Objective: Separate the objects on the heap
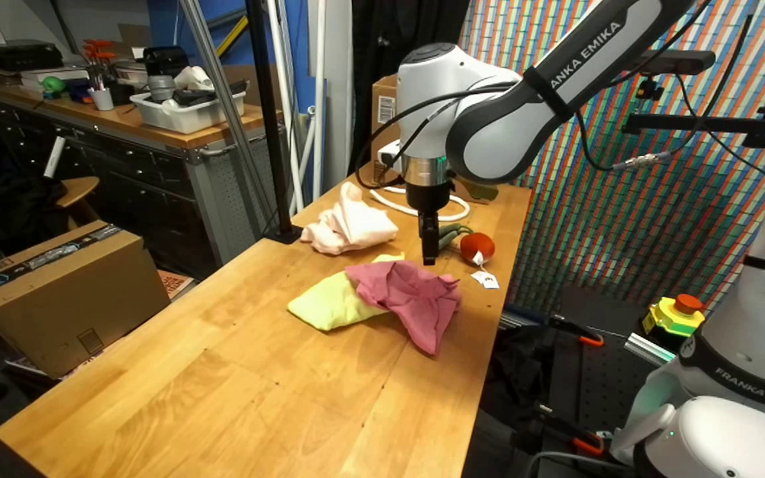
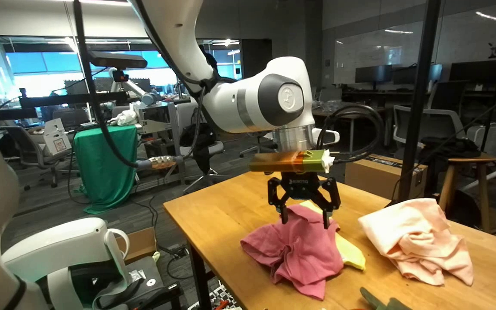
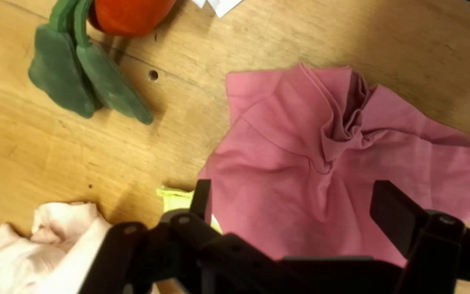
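Pink cloth [image 1: 412, 299] crumpled w/ gathered pleats, partly covering yellow cloth [image 1: 333, 302]; cream cloth [image 1: 352, 224] rumpled, nr; claw [image 2: 305, 221] wide, above pink.

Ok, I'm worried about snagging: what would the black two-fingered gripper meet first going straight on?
Most likely the crumpled pink-red cloth; the gripper points down over it, though how close is hard to tell.
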### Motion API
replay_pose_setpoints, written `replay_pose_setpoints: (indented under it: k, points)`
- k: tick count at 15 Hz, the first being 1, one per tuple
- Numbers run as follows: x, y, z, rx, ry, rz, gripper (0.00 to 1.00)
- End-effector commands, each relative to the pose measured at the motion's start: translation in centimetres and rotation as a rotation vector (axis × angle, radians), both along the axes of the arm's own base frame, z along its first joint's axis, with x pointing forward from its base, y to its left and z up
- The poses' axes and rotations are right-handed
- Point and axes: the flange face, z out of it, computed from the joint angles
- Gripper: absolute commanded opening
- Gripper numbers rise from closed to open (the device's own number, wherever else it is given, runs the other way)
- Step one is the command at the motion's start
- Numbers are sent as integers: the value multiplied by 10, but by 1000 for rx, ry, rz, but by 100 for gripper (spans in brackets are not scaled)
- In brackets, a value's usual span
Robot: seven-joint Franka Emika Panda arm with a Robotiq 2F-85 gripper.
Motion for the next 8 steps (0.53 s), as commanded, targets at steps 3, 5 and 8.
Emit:
replay_pose_setpoints:
  k: [3, 5, 8]
  points:
    - [30, 33, -22, -104, 42, 287, 100]
    - [39, 40, -28, -133, 54, 388, 100]
    - [55, 54, -32, -153, 48, 465, 100]
